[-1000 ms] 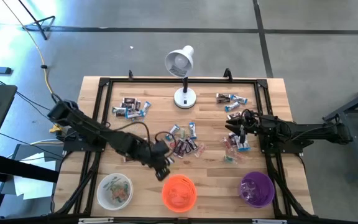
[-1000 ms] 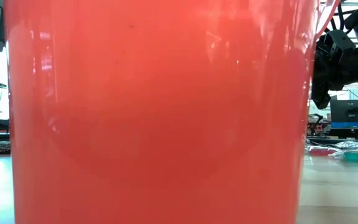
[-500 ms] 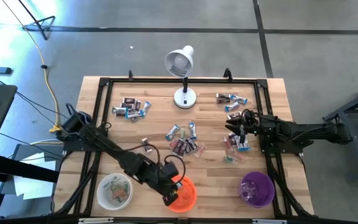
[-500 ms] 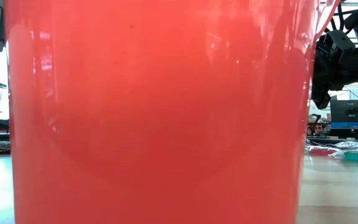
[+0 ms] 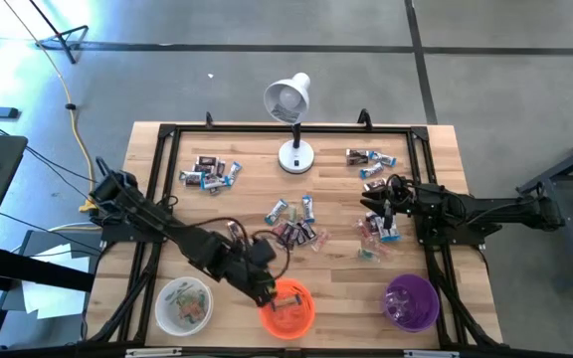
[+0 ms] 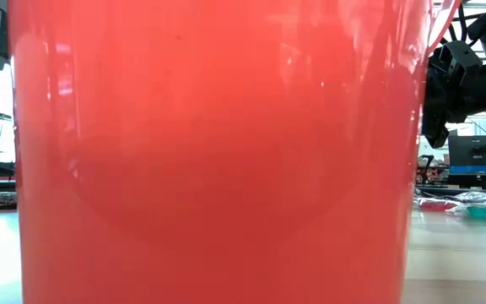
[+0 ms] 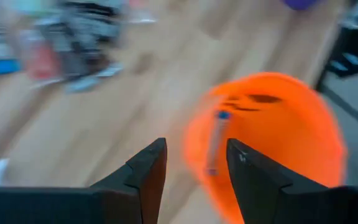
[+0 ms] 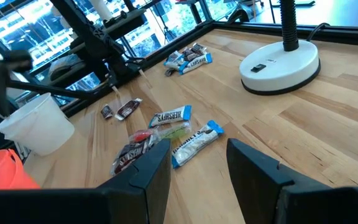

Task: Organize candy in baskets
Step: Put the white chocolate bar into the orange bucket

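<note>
Three baskets stand along the near edge: white (image 5: 184, 303), orange (image 5: 288, 309) and purple (image 5: 411, 301). Wrapped candy lies in heaps at the far left (image 5: 210, 171), the middle (image 5: 291, 225), the far right (image 5: 366, 159) and the right (image 5: 376, 237). My left gripper (image 5: 267, 287) hovers at the orange basket's far left rim, open, with nothing between its fingers (image 7: 194, 163). Beyond them, in the orange basket (image 7: 272, 137), shows a long candy with a blue end (image 7: 216, 142). My right gripper (image 5: 384, 206) stands open (image 8: 197, 158) above the right heap.
A white desk lamp (image 5: 292, 124) stands at the far middle, its base (image 8: 279, 61) on the wood. A black frame (image 5: 167, 134) runs round the table's edge. The orange basket's wall (image 6: 218, 152) fills most of the low view, with an arm (image 6: 462, 76) beside it.
My left gripper has gone from beside the middle heap toward the near edge, over the orange basket's rim. It has then drawn back a little toward the far left. My right arm has kept still.
</note>
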`<state>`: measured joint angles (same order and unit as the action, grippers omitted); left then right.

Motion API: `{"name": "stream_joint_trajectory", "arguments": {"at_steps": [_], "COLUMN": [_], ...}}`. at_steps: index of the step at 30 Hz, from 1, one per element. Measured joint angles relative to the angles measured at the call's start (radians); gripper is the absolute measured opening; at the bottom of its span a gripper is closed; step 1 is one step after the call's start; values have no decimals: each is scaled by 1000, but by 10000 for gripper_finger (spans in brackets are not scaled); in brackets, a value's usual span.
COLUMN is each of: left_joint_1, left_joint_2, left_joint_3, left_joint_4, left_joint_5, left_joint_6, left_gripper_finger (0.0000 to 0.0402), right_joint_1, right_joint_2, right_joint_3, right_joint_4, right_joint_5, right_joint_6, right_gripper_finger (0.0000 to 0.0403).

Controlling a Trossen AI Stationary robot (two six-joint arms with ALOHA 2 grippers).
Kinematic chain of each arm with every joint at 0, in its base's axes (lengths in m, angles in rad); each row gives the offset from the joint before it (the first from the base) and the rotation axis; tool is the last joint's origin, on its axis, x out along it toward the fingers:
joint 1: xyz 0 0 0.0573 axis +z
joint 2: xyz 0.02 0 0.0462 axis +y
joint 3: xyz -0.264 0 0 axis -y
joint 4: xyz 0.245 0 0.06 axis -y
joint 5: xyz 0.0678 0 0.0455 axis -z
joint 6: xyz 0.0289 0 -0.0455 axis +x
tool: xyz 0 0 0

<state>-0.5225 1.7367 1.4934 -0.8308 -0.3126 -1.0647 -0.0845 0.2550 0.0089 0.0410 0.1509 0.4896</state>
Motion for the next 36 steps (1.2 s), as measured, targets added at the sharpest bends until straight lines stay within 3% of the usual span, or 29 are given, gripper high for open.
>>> {"name": "stream_joint_trajectory", "arguments": {"at_steps": [10, 15, 20, 27, 31, 36], "left_joint_1": [86, 195, 346, 599, 716, 810], "left_joint_2": [-21, -22, -116, -397, -527, -578], "left_joint_3": [0, -12, -151, -460, -579, -669], "left_joint_4": [-528, -721, -617, -323, -247, -150], "left_joint_5": [-245, -276, -264, -127, -84, -42], "left_joint_6": [-83, -57, 125, 378, 459, 582], "left_gripper_finger": [151, 151, 151, 151, 151, 151], "right_joint_1": [0, 0, 0, 0, 0, 0], "right_joint_2": [0, 0, 0, 0, 0, 0], "right_joint_3": [0, 0, 0, 0, 0, 0], "right_joint_4": [0, 0, 0, 0, 0, 0], "right_joint_5": [-2, -2, -2, -2, -2, -2], "right_joint_6": [0, 0, 0, 0, 0, 0], "right_gripper_finger": [152, 152, 152, 152, 152, 152]}}
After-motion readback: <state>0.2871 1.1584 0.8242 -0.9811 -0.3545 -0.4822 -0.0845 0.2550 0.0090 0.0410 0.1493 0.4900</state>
